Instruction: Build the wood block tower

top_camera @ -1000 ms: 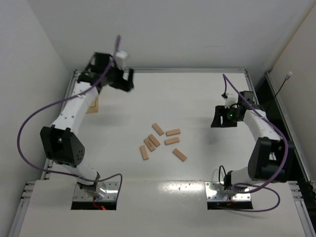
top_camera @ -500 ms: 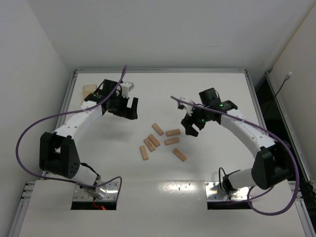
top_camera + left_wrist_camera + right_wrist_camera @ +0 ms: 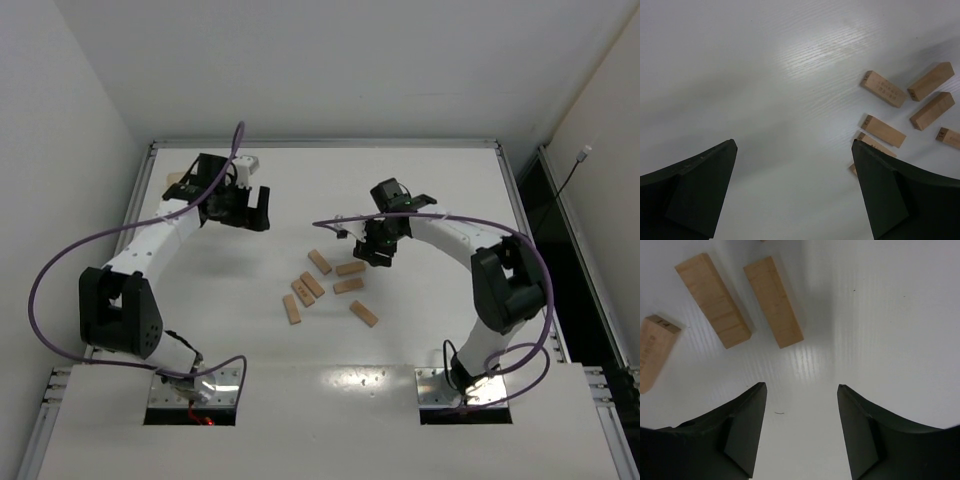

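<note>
- Wood blocks (image 3: pixel 348 286): no tower yet. Six or seven tan bars lie flat and loose mid-table (image 3: pixel 440 180), none stacked. A few at the cluster's 8 o'clock side touch or nearly touch.
- Scatter leaves most bars free on their long sides, so I judge them easy to pinch.
- Right gripper (image 3: pixel 378 252): hangs over the cluster's 1 o'clock edge, fingers apart, nothing between them. Its wrist view shows two bars (image 3: pixel 774 301) side by side just ahead of the tips. Looks like lining up for a first pick.
- Left gripper (image 3: pixel 245 210): out at the cluster's 10 o'clock, well apart from it, fingers spread and empty. Probably keeping clear of the other arm.
- Wooden box (image 3: pixel 177 181): table's 10 o'clock corner, partly behind the left arm, away from the likely building spot.
</note>
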